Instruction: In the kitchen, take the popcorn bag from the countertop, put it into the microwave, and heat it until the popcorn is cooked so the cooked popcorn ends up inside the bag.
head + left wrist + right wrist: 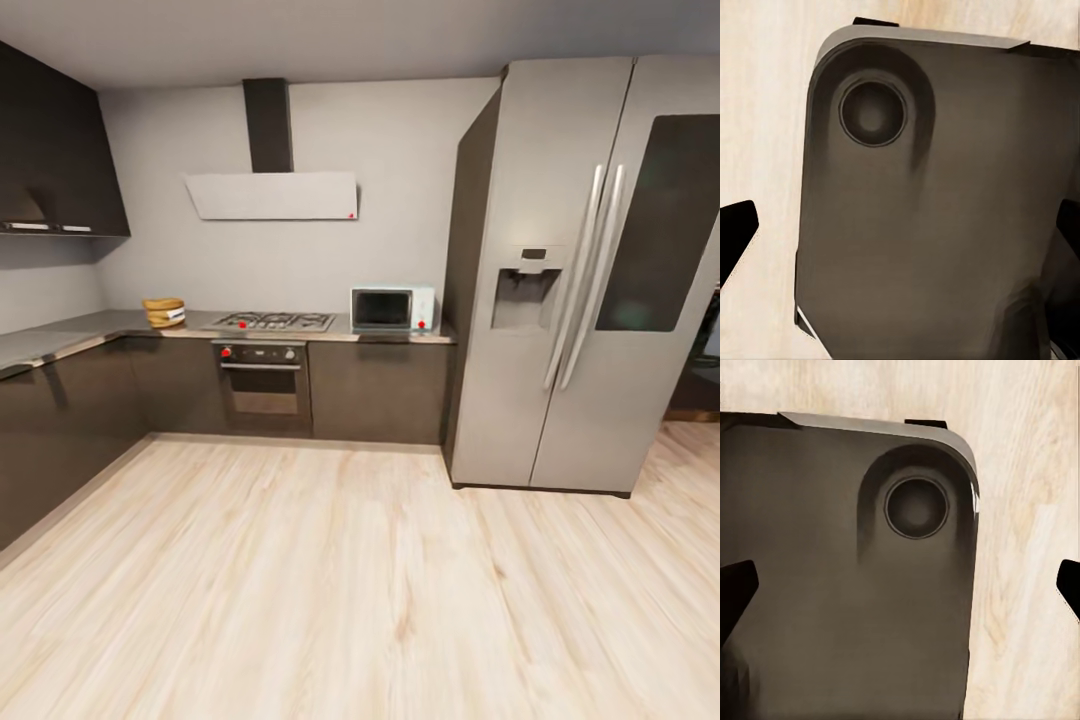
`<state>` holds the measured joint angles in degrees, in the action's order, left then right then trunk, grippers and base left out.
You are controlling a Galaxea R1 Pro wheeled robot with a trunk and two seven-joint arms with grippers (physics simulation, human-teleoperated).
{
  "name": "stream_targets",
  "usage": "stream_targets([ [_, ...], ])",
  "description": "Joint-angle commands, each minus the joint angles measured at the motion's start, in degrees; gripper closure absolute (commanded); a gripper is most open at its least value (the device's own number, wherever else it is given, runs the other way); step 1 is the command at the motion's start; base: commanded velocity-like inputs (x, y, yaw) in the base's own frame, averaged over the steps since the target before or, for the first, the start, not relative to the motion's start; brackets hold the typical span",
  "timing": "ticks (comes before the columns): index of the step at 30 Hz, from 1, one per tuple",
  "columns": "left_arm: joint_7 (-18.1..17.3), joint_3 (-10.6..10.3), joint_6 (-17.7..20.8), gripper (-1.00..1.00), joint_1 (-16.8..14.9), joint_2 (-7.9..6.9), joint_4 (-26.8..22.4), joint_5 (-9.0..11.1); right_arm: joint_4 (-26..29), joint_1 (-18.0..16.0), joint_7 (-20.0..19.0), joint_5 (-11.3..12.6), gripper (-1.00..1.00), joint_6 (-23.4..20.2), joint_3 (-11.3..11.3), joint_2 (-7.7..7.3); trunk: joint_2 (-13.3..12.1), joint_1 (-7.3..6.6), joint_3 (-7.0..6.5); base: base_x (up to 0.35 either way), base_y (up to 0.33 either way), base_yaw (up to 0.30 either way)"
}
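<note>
Robot far off across floor; popcorn bag on countertop, microwave door closed. Both grippers' jaws apart, empty, pointed down for driving.

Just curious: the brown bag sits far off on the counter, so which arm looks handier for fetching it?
Probably the left. The popcorn bag stands on the countertop at the left of the head view, left of the microwave. Both arms are still far away.

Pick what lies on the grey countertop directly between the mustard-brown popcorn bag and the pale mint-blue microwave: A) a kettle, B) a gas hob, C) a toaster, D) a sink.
B: in the head view the gas hob sits between the popcorn bag and the microwave.
</note>
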<state>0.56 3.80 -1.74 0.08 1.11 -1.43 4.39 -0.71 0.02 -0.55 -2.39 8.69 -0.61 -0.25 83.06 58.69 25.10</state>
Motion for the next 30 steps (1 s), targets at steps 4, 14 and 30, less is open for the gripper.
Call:
stream_targets([
  [4, 0.06, 0.33, -0.10, -1.00, 0.01, 0.03, -0.03, 0.35, -0.08, -0.02, -0.06, -0.24, -1.00, 0.28, -0.09, -0.01, 0.02, 0.04, 0.04, 0.322, 0.000, 0.000],
  [14, 0.06, 0.33, -0.10, -1.00, 0.01, -0.05, -0.05, 0.35, -0.08, -0.02, -0.01, 0.07, -1.00, 0.20, -0.17, -0.01, 0.02, 0.04, 0.04, 0.322, 0.000, -0.075],
  [30, 0.06, 0.33, -0.10, -1.00, 0.01, -0.06, -0.05, 0.34, -0.08, -0.02, -0.06, -0.17, -1.00, 0.19, -0.16, -0.01, 0.02, 0.04, 0.04, 0.322, 0.000, -0.104],
])
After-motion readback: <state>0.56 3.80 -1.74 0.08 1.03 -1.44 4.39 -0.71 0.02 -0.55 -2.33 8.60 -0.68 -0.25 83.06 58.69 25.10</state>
